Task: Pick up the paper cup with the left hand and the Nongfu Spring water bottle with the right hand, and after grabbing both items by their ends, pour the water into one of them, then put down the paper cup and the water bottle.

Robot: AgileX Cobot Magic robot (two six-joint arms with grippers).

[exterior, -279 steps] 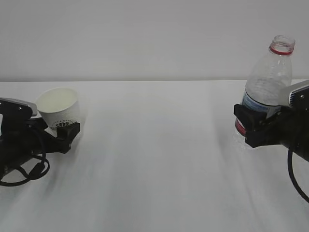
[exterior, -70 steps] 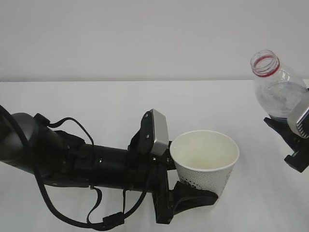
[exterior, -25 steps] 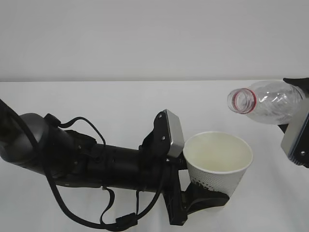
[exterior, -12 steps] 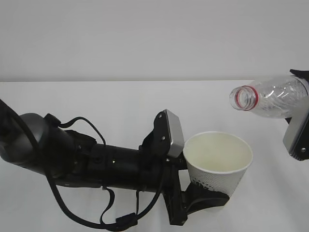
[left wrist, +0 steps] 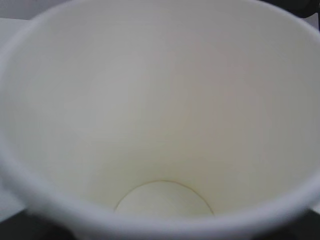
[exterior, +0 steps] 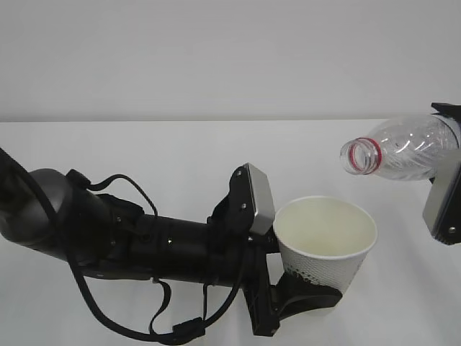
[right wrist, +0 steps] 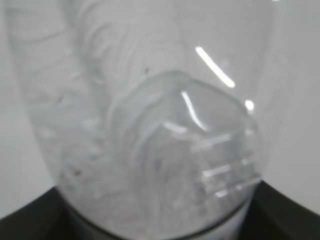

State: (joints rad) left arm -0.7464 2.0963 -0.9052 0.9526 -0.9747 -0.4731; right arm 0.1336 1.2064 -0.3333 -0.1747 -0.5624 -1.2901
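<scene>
A gap of open air separates the paper cup (exterior: 325, 241) from the bottle (exterior: 402, 148) mouth above it. Left of the cup, the left arm (exterior: 137, 245) blocks the near surface (exterior: 180, 158); behind it lies free.

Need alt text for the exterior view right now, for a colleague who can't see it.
The right gripper holds the Nongfu Spring water bottle tipped nearly level, its open mouth above and right of the paper cup. The left gripper holds that cup upright over the white table; no stream shows.

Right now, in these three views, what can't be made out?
- Water: none visible in the cup; whether any is left in the bottle is unclear through blur in the right wrist view.
- Right gripper: cut off by the exterior view's edge; fingers only partly seen.
- Cup logo: hidden by the left gripper.
- Bottle label: out of frame.
</scene>
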